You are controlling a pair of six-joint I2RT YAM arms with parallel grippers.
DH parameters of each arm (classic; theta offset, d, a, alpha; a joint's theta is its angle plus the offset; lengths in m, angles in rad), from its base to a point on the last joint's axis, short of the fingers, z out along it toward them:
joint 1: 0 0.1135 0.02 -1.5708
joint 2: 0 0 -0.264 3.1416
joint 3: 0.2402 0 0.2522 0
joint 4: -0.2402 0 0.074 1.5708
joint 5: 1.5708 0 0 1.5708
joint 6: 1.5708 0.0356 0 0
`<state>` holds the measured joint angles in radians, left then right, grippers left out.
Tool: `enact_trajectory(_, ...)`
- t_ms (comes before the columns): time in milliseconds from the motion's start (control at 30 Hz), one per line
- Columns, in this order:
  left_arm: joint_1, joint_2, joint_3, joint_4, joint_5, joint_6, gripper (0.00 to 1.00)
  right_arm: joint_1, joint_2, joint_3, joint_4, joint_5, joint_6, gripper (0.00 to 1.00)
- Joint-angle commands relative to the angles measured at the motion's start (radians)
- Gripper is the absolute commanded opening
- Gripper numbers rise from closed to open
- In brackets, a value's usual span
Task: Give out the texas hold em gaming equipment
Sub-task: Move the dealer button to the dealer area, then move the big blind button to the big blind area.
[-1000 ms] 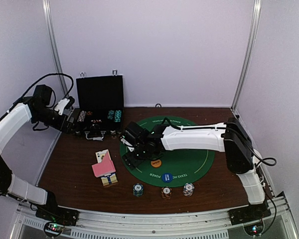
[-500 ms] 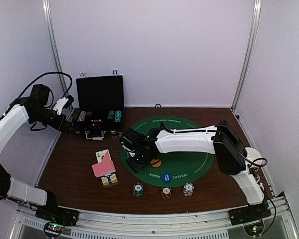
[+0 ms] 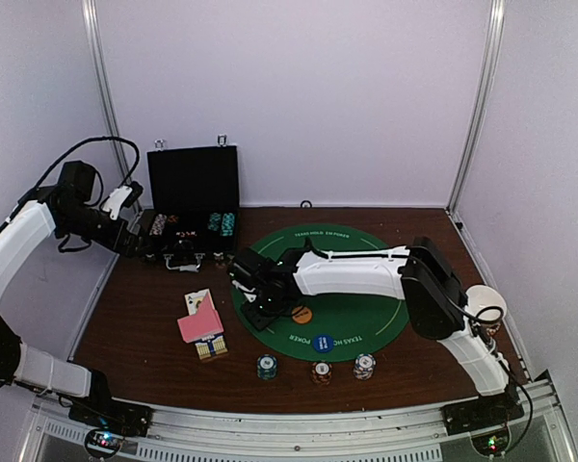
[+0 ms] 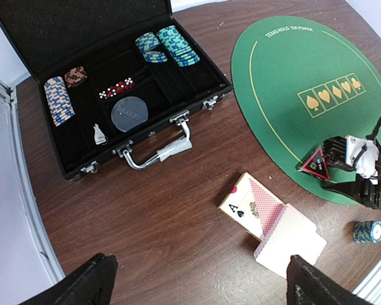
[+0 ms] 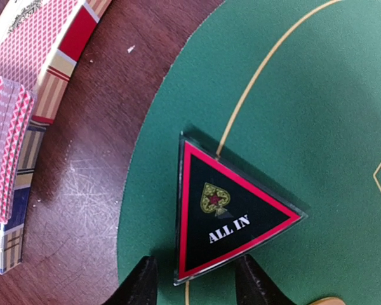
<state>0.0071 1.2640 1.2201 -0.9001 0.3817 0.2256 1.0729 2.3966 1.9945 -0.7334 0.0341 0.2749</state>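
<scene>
A black and red "ALL IN" triangle [image 5: 232, 219] lies on the left edge of the green mat [image 3: 366, 289]. My right gripper [image 5: 197, 283] straddles its lower corner, open, with a gap at the left finger [image 5: 140, 283]. Beside the mat lie pink-backed cards [image 3: 198, 325] on a card box [image 3: 210, 347]. An orange button [image 3: 302, 314] and a blue button [image 3: 322, 341] rest on the mat. Teal [image 3: 267, 366], red [image 3: 321, 372] and white [image 3: 364, 365] chip stacks stand near the front. My left gripper [image 4: 200, 289] hangs wide open and high, over the wood between the case and the cards.
The open black case [image 4: 124, 95] sits at the back left, with chip rows, dice and a round dealer disc inside. Its handle [image 4: 159, 152] juts toward the cards. The right arm [image 3: 366, 269] stretches across the mat. Metal frame posts stand at both back corners.
The right gripper's jaws have narrowed round the triangle and the right gripper has come down a little. The left arm has barely moved.
</scene>
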Motion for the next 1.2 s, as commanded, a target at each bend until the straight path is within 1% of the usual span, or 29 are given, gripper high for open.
enact_trajectory(0,0.007,0.006,0.035,0.004,0.019,-0.011,0.97,-0.013,0.048,0.059,-0.002,-0.002,-0.016,0.42)
enact_trajectory(167,0.007,0.008,0.043,-0.012,0.024,-0.008,0.97,-0.013,0.082,0.133,-0.030,0.007,-0.035,0.43)
enact_trajectory(267,0.006,0.013,0.048,-0.030,0.025,0.001,0.98,-0.024,0.071,0.140,-0.046,0.018,-0.035,0.44)
enact_trajectory(367,0.007,0.025,0.065,-0.066,0.028,0.020,0.98,-0.036,0.005,0.083,-0.039,0.025,-0.029,0.54)
enact_trajectory(533,0.007,0.056,0.116,-0.140,0.040,0.043,0.98,-0.043,-0.158,-0.114,0.006,0.061,-0.023,0.73)
enact_trajectory(600,0.007,0.062,0.129,-0.160,0.045,0.058,0.98,-0.045,-0.212,-0.188,0.007,0.082,-0.017,0.78)
enact_trajectory(667,0.006,0.065,0.137,-0.165,0.040,0.064,0.98,-0.045,-0.259,-0.262,0.003,0.107,-0.007,0.81)
enact_trajectory(833,0.006,0.063,0.149,-0.165,0.047,0.055,0.97,-0.050,-0.327,-0.405,0.018,0.139,0.028,0.84)
enact_trajectory(1033,0.006,0.064,0.147,-0.165,0.061,0.039,0.98,-0.060,-0.300,-0.435,0.049,0.106,0.071,0.80)
enact_trajectory(1167,0.007,0.068,0.141,-0.166,0.057,0.044,0.98,-0.077,-0.282,-0.444,0.063,0.097,0.087,0.75)
